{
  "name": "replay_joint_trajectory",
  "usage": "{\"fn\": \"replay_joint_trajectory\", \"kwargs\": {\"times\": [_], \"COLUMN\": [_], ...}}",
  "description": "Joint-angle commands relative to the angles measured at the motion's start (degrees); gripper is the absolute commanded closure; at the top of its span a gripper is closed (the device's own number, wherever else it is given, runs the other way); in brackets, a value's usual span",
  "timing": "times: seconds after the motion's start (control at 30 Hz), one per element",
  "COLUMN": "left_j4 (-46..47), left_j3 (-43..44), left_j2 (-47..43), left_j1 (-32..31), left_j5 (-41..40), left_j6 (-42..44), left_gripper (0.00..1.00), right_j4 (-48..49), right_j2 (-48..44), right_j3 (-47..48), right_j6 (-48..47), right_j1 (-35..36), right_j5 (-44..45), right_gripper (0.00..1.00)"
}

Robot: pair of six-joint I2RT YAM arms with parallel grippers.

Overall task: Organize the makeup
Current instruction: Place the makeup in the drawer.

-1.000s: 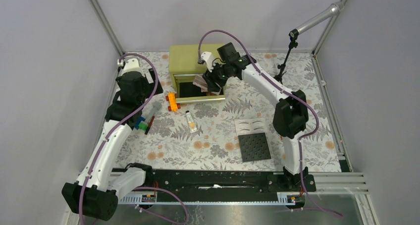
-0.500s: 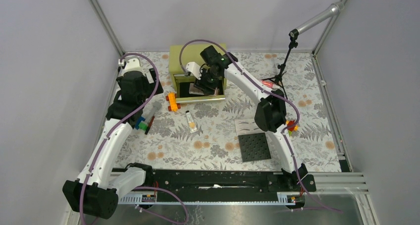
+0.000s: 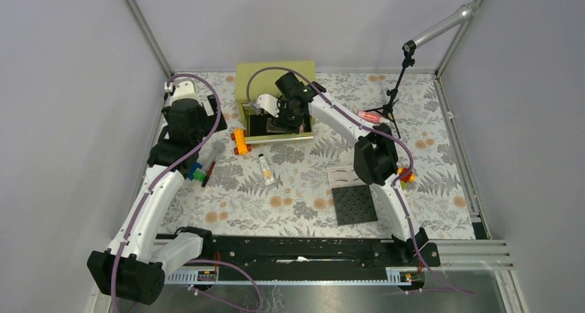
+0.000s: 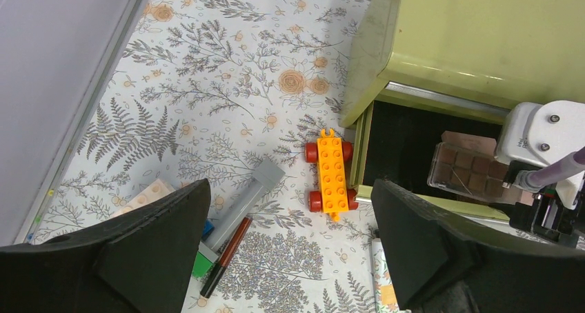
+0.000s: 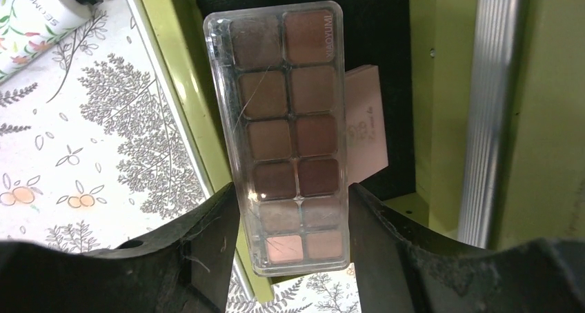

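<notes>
Lowering the eyeshadow palette [image 5: 286, 120] flat into the open drawer [image 5: 172, 85] is, I judge, the step in hand. The right gripper [image 5: 291, 209] is clamped on 1 short end of the palette (12 pans in 2 columns), which hangs inside the drawer, along its front wall at the far edge of the worktop [image 3: 296, 189], above a pink compact [image 5: 365, 120] lying inside. It should travel further down, then release low. The left gripper [image 4: 288, 189] hovers near the far-left corner, jaws apart and empty, above the orange toy car [image 4: 332, 175]. Compared with 1 second ago, the right wrist has swung leftward over the drawer, while the left arm has not moved.
</notes>
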Motion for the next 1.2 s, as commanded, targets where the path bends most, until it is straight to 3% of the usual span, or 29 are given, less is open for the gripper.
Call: {"fn": "replay_joint_trajectory", "kwargs": {"times": [0.0,0.43,0.97,1.17], "left_j4": [2.7,2.7,2.7,2.7], "left_j3": [0.0,0.0,-0.1,0.0], "left_j2": [0.0,0.0,0.2,0.2], "left_j1": [0.4,0.5,0.7,0.7], "left_j5": [-0.3,-0.4,-0.2,-0.1], "left_j6": [0.0,0.0,0.0,0.0], "left_gripper": [0.01,0.01,0.01,0.01], "right_j4": [4.8,7.4,12.5,12.5], "right_j2": [-3.9,-4.7,-9.8,-10.0], "right_j3": [-2.8,-5.6,-11.7,-11.8], "right_j6": [-1.2,-1.6,-0.7,-0.1], "right_j1": [1.1,1.2,1.2,1.1], "right_j5": [3.5,5.2,4.4,4.2], "right_gripper": [0.78,0.46,0.30,0.28]}}
